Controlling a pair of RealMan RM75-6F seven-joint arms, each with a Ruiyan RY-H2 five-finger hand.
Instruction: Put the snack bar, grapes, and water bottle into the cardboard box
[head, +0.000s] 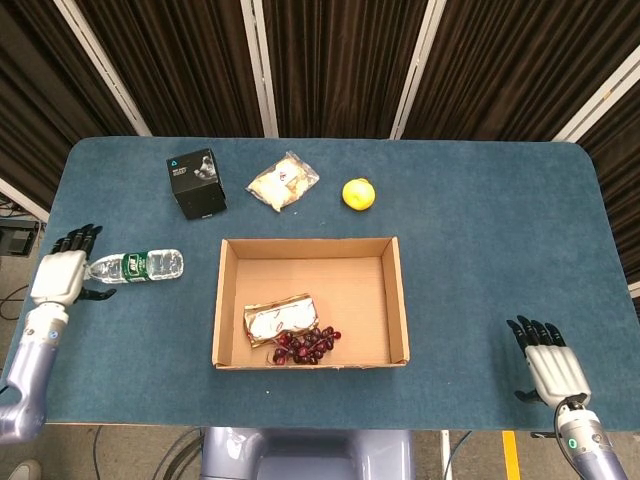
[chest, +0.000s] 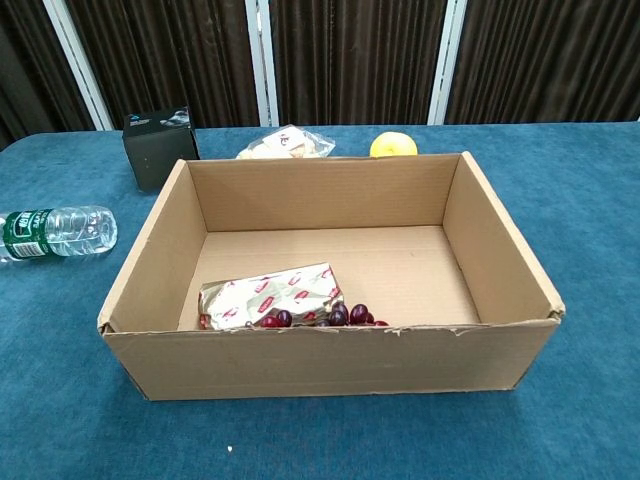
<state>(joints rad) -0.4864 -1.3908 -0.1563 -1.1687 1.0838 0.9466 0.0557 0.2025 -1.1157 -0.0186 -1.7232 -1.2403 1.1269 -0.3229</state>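
Nearest, at the table's (head: 480, 290) front right corner, right hand (head: 548, 366): palm down, fingers spread, holding nothing. Cardboard box (head: 400, 300) in the middle, open. Snack bar (head: 280, 318) lies flat inside, front-left part of the floor; grapes (head: 306, 343) touching it, against the front wall. Left hand (head: 62, 273) at the table's left edge, fingers apart, empty, just beside the cap end of the water bottle (head: 138, 265); contact cannot be told. Bottle lies on its side outside the box, left of it. Farther back: black box (head: 196, 183), clear bag of food (head: 283, 181), yellow fruit (head: 359, 193).
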